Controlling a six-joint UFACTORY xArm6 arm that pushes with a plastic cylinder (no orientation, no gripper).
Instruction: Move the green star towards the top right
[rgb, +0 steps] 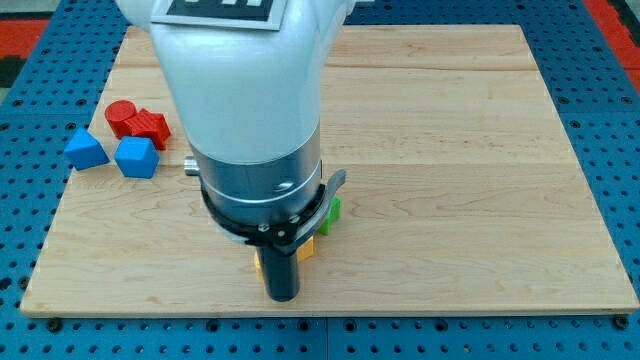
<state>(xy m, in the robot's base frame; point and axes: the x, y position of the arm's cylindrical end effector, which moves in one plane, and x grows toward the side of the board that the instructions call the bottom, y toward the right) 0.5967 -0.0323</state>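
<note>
A: Where is the green star (333, 209)?
B: Peeking out beside the arm, low in the middle. My tip (284, 297) sits just below-left. The wooden board (470, 150) lies wide open rightward.

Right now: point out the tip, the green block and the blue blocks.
my tip (283, 297), camera view: the rod's very bottom end.
green block (333, 210), camera view: the sliver showing right of the arm; shape hidden.
blue blocks (87, 150), camera view: top face of the left one of two.
</note>
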